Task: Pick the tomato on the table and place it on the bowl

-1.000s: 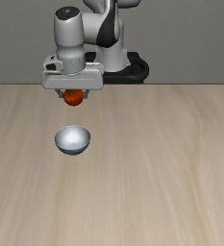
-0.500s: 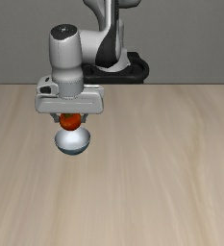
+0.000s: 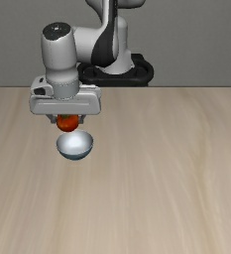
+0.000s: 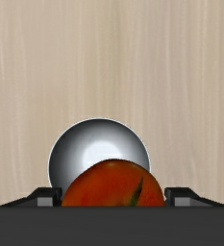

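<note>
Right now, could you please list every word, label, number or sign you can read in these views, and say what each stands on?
None: no readable text, label, number or sign stands on the gripper, the tomato, the bowl, the arm or the table.

The bowl looks like polished, glossy metal; the tomato is smooth with a slight sheen; the bench is pale matt wood grain.
</note>
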You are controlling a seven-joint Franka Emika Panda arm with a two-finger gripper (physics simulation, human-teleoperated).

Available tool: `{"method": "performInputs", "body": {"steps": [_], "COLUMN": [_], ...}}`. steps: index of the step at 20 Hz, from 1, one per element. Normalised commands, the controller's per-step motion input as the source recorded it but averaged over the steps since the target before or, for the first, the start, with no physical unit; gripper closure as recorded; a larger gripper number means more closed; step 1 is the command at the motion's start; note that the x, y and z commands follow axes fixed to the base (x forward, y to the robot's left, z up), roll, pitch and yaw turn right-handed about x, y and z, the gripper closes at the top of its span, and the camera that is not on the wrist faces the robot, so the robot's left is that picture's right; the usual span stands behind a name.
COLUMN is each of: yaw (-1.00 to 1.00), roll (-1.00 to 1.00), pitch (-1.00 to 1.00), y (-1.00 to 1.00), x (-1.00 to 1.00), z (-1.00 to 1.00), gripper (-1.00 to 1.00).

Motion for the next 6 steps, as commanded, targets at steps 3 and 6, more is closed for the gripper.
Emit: {"method": "performInputs", "body": {"steps": [3, 6], "yaw": [0.0, 0.0], "roll": [0.0, 0.0], "pitch": [0.0, 0.0], "y": [0.0, 0.0], "x": [0.0, 0.0], "z": [0.0, 0.0], "gripper": [-1.0, -1.0]}}
